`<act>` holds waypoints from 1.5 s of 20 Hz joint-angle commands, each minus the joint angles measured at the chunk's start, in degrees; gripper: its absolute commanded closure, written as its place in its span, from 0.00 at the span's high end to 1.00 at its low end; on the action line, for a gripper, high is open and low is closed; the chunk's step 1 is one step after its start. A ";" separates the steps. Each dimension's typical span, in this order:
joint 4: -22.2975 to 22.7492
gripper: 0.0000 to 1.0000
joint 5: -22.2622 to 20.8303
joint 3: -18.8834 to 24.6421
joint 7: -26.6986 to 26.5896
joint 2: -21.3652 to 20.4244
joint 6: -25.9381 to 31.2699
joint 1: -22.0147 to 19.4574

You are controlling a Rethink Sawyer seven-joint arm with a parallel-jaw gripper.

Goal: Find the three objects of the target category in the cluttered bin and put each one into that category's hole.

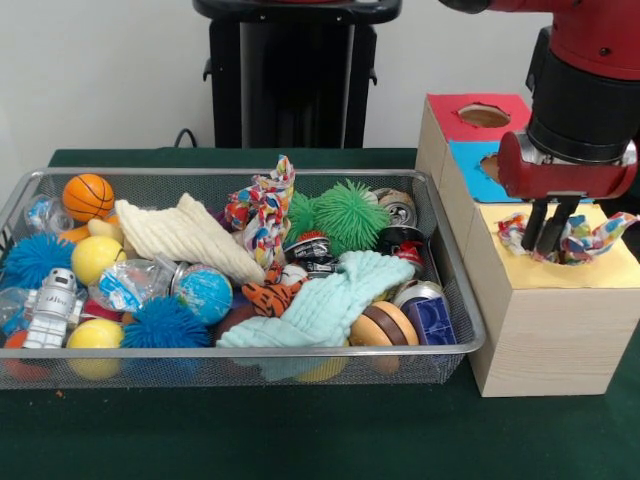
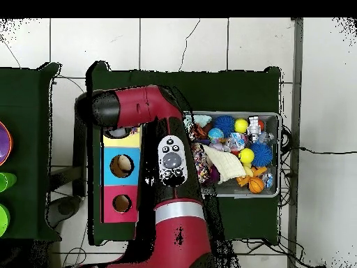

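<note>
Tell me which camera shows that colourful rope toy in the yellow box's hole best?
The front view: the rope toy lies across the hole of the yellow box, with the fingers reaching into it. In the overhead view the arm covers part of that hole, hiding most of the toy.

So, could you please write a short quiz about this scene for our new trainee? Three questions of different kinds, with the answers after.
1. True or false: the claw is over the wire bin.
2. Which top of the wooden box holds the multicoloured rope toy? A red, B blue, C yellow.
3. Fill in: a second rope toy still lies in the bin, next to the green spiky ____.

Key: 1 false, it is at the yellow top's hole, beside the bin. 2 C. 3 ball.
</note>
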 commanded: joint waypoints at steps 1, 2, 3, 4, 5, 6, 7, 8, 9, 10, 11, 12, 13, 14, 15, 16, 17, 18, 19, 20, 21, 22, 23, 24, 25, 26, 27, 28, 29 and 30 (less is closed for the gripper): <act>2.99 0.00 0.02 5.65 -4.52 3.13 7.46 -0.32; 2.54 0.00 0.32 6.16 -4.83 3.45 7.72 -0.38; 1.63 0.00 0.81 6.43 -4.36 3.90 8.43 -0.29; 0.80 0.00 1.20 6.54 -3.54 4.34 8.91 -0.04; 0.11 0.00 1.46 6.72 -3.07 4.90 9.36 0.18; -0.57 0.00 1.72 6.90 -2.61 5.45 9.81 0.39; -1.31 0.00 1.87 7.10 -2.23 6.25 9.85 0.52; -2.09 0.00 2.00 7.29 -1.89 7.28 9.58 0.63; -3.98 0.00 1.93 7.44 -1.63 8.93 9.44 0.80; -5.02 0.00 1.98 7.65 -1.47 10.12 8.89 0.86; -5.25 0.00 2.22 7.86 -1.32 10.71 8.41 0.82; -5.49 0.00 2.46 8.07 -1.17 11.30 7.93 0.77; -5.50 0.00 2.79 8.32 -1.27 11.50 7.89 0.62; -5.43 0.00 3.20 8.55 -1.26 11.59 8.07 0.48; -5.44 0.00 3.49 8.70 -1.26 11.60 8.52 0.39; -5.05 0.00 3.68 8.81 -1.14 11.56 8.03 0.26; -5.11 0.00 3.63 8.96 -1.30 11.95 7.28 0.12; -5.16 0.00 3.57 9.11 -1.46 12.34 6.54 -0.03; -5.50 0.00 3.30 9.08 -1.33 13.00 5.37 -0.10; -6.02 0.00 2.93 8.97 -1.20 13.65 4.61 -0.08; -6.38 0.00 2.60 8.76 -0.96 14.03 4.10 -0.06; -6.55 0.00 2.30 8.62 -0.87 14.30 3.47 -0.08; -6.49 0.00 1.99 8.54 -1.05 14.47 2.79 -0.16; -6.74 0.00 1.68 8.46 -1.16 14.85 2.06 -0.25; -7.45 0.00 1.36 8.40 -1.40 15.48 1.69 -0.33; -8.34 0.00 0.98 8.18 -1.43 16.16 1.50 -0.30; -9.54 0.00 0.56 7.87 -1.27 16.98 1.32 -0.22; -10.84 0.00 0.09 7.62 -1.30 17.91 1.06 -0.18; -12.35 0.00 -0.48 7.31 -1.19 18.99 0.57 -0.12; -13.88 0.00 -1.03 6.92 -0.77 20.14 -0.09 -0.04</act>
